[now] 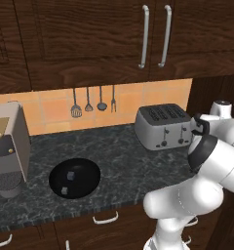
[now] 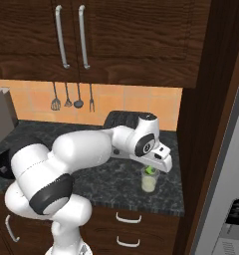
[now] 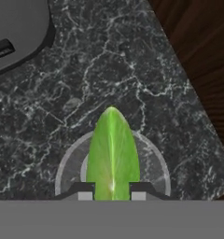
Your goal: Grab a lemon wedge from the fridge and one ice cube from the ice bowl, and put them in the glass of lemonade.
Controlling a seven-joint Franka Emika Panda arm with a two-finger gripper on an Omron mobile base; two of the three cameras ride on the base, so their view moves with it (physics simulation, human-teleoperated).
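Claw (image 3: 112, 196) was pinching the lemon wedge (image 3: 112, 154), hanging right over the glass of lemonade (image 2: 149, 180) near the tabletop's (image 1: 124, 146) right end. Judged: fridge pick done, wedge not yet released. Ice bowl (image 1: 74, 177) sat well apart to the left; 1 cube left to fetch. In the hand view the wedge's long axis ran along the claw, tip pointing away, toward the glass.
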